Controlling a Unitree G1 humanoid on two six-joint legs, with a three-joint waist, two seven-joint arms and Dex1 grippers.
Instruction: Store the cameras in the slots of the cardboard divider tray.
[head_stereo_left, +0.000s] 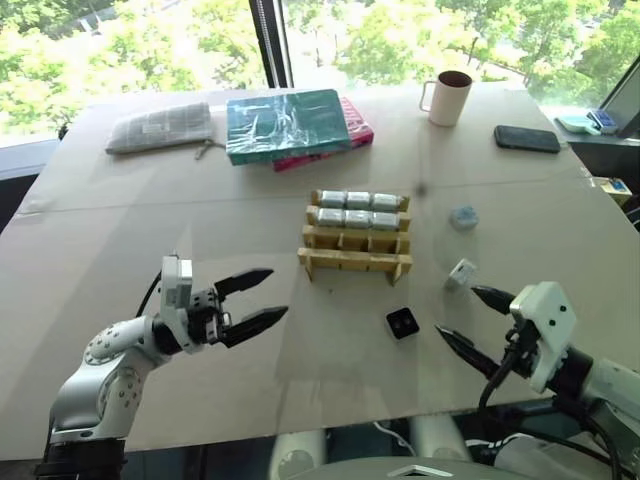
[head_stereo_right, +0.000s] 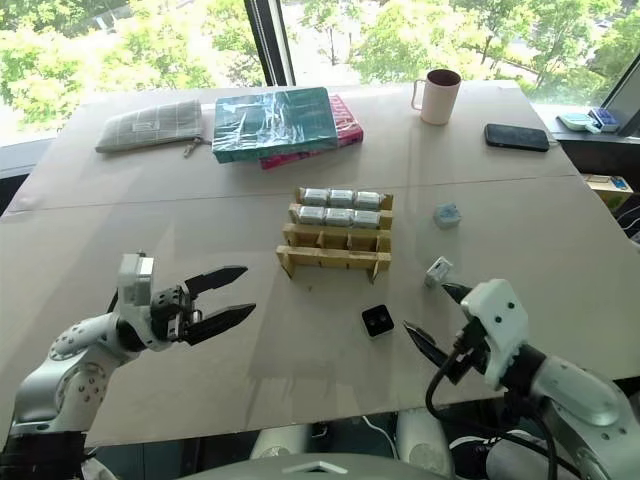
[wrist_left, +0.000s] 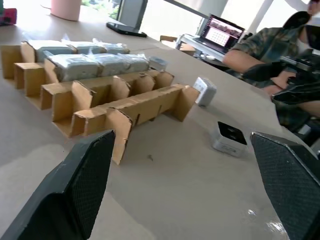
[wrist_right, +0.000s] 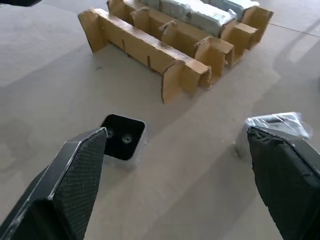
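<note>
The cardboard divider tray (head_stereo_left: 355, 238) stands mid-table, with several silver-grey cameras (head_stereo_left: 358, 208) filling its two far rows; its two near rows are empty. Three loose cameras lie to its right: a black-faced one (head_stereo_left: 402, 322) near the front, a white one (head_stereo_left: 460, 273) and a bluish-grey one (head_stereo_left: 463, 216) farther back. My left gripper (head_stereo_left: 279, 292) hovers open, left of the tray's near corner, holding nothing. My right gripper (head_stereo_left: 457, 311) is open just right of the black camera (wrist_right: 122, 136), with the white camera (wrist_right: 277, 122) by its far finger.
At the back lie a teal wrapped book (head_stereo_left: 287, 122) on a pink one, a grey pouch (head_stereo_left: 160, 127), a mug (head_stereo_left: 449, 97) and a flat black phone (head_stereo_left: 526, 139). A person (wrist_left: 270, 55) sits at a laptop beyond the table's right edge.
</note>
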